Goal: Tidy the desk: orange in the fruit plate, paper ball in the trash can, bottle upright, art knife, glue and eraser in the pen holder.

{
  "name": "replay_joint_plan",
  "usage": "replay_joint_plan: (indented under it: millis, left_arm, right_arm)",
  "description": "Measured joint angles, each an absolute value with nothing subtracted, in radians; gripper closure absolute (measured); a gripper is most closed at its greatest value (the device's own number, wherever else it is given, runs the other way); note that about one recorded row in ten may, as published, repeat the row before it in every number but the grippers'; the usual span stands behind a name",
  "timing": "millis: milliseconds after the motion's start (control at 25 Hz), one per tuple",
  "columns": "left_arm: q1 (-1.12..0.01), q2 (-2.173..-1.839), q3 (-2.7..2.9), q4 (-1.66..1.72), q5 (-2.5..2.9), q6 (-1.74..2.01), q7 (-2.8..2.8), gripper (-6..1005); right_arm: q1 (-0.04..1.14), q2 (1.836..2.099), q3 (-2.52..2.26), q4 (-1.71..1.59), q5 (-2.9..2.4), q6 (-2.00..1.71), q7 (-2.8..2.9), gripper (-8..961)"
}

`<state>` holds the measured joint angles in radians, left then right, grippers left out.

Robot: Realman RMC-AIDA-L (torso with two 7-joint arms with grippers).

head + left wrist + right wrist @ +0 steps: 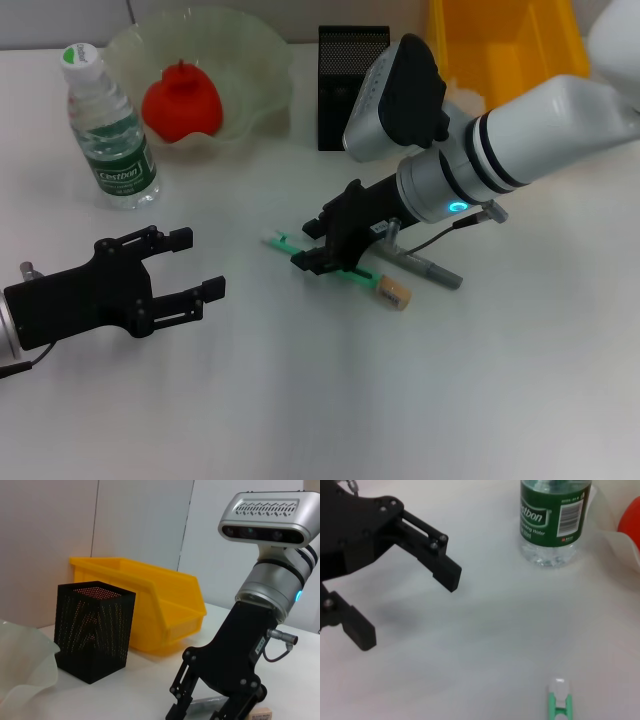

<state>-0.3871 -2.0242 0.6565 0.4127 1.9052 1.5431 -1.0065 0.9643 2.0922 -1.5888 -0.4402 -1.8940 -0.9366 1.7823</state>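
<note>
A plain white table [300, 400] spreads under everything, matte, with soft shadows. At twelve o'clock, behind it, rises a pale wall [140, 525] of flat panels with vertical seams.

Bright, even overhead light, soft faint shadows, slight blur throughout.

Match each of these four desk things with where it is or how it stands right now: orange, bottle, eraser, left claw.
Column 1:
1 orange
2 bottle
3 eraser
4 left claw

Column 2:
a upright beside the fruit plate
b open, holding nothing
c inside the fruit plate
d lying on the desk by the art knife

Pairs: 1-c, 2-a, 3-d, 4-b
</note>
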Motion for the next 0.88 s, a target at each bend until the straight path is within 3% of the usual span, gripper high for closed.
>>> replay_joint_plan:
  millis: [360,880]
  left_arm:
    - [-0.390,-2.025,0.657,0.413,1.905,1.543,-1.007,213]
    - [-0.394,-2.026,0.657,0.413,1.905,1.543,-1.005,215]
  right_arm:
    - [0.961,2.092,-1.595,-0.436,-1.892,-0.933,1.780,515]
    - [0.962,2.092,-1.595,-0.427,-1.892,-0.926,1.773,645]
